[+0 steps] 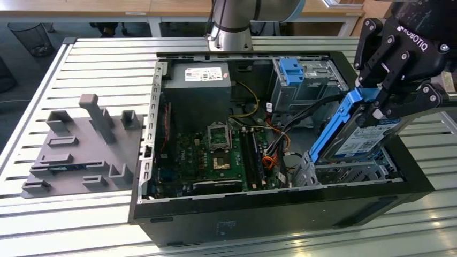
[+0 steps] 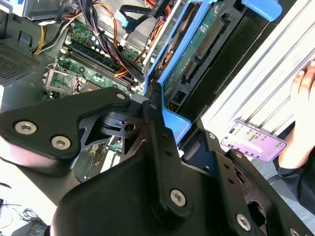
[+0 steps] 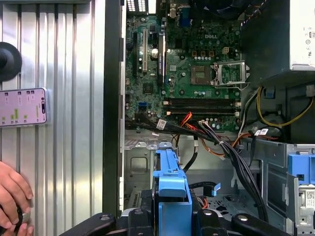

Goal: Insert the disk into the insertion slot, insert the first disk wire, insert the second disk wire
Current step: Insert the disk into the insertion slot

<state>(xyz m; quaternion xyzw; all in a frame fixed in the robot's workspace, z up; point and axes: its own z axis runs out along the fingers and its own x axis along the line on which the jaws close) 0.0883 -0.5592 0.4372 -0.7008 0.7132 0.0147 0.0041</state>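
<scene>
Steeply tilted, the disk (image 1: 360,140), a flat silver hard drive in a bright blue plastic carrier, is clamped in the black gripper (image 1: 386,110). Its long axis slants down toward the insertion slot (image 1: 350,172), a perforated silver-grey metal bay in the open black computer case (image 1: 286,211).

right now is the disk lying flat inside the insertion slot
No, in the exterior view the disk stands steeply tilted in the gripper, over the insertion slot.

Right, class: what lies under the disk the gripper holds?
The perforated metal insertion slot lies under the tilted disk in the gripper; the slot's inside beneath it is open.
</scene>
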